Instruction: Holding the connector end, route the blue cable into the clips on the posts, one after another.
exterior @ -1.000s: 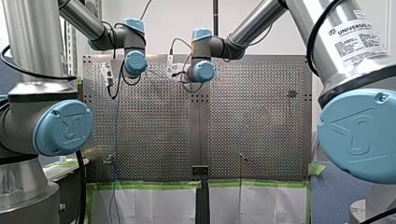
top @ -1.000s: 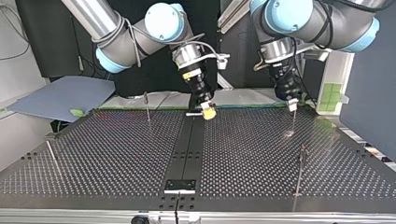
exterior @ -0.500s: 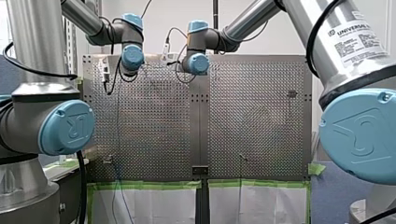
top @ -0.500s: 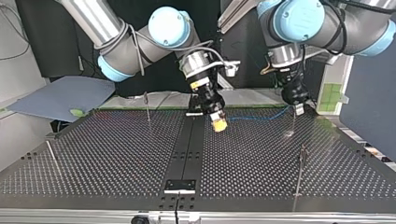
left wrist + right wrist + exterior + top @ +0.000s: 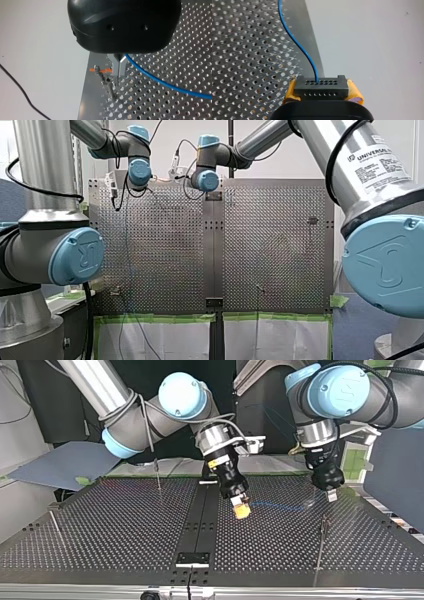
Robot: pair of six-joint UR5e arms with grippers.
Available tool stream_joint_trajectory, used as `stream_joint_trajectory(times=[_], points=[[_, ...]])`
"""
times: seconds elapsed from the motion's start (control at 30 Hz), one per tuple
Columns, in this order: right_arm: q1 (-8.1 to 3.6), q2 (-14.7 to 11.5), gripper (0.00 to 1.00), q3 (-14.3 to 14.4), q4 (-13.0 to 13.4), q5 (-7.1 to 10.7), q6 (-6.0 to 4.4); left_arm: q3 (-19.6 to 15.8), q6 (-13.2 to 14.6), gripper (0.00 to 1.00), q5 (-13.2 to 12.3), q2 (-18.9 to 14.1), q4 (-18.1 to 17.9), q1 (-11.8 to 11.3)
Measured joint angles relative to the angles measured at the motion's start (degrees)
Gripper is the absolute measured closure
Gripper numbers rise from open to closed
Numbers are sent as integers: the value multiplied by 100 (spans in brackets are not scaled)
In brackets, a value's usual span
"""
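My right gripper (image 5: 321, 93) is shut on the black connector (image 5: 321, 86), which sits between its yellow pads (image 5: 354, 92). The blue cable (image 5: 295, 41) leaves the connector and runs over the perforated plate. In the top view my right gripper (image 5: 241, 509) hangs tilted above the table's middle, and the blue cable (image 5: 280, 506) spans from it to my left gripper (image 5: 331, 494). In the left wrist view my left gripper (image 5: 118, 73) has its metal fingers shut on the blue cable (image 5: 160, 81). A post with an orange clip (image 5: 100, 70) stands just beside those fingers.
Thin posts stand on the table: one at the back (image 5: 157, 472), one at the top view's left edge (image 5: 54, 522), one near its right (image 5: 324, 532). A black strip (image 5: 200, 520) runs down the middle. A grey sheet (image 5: 65, 462) lies beyond the table.
In the top view both grippers have moved farther out over the table. The right one swung toward the view's right, and the blue cable now shows stretched between them.
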State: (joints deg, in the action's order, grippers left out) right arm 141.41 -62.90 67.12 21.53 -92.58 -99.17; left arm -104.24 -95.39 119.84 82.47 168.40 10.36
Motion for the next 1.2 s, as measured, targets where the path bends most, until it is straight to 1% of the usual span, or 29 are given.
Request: stream_joint_trajectory(times=[0.13,0.37,0.47,0.67,0.83,0.9,1.03,1.2], points=[[-22,39,100,-68,-8,2,-46,84,16,100,-28,80,14,-100],[8,208,100,-200,-63,18,-60,208,45,100,-206,253,6,-327],[17,265,100,-215,-73,19,-60,219,89,100,-335,271,4,-475],[-4,375,100,-232,-75,17,-60,237,201,100,-639,279,2,-785],[-47,410,100,-236,-83,19,-60,403,213,100,-908,361,26,-1034],[-60,417,100,-237,-82,19,-60,478,215,100,-1013,425,59,-1079],[-67,438,100,-242,-76,14,-60,536,209,100,-1196,517,86,-1094],[-37,539,100,-316,-81,31,-61,550,201,100,-1454,544,81,-1106]])
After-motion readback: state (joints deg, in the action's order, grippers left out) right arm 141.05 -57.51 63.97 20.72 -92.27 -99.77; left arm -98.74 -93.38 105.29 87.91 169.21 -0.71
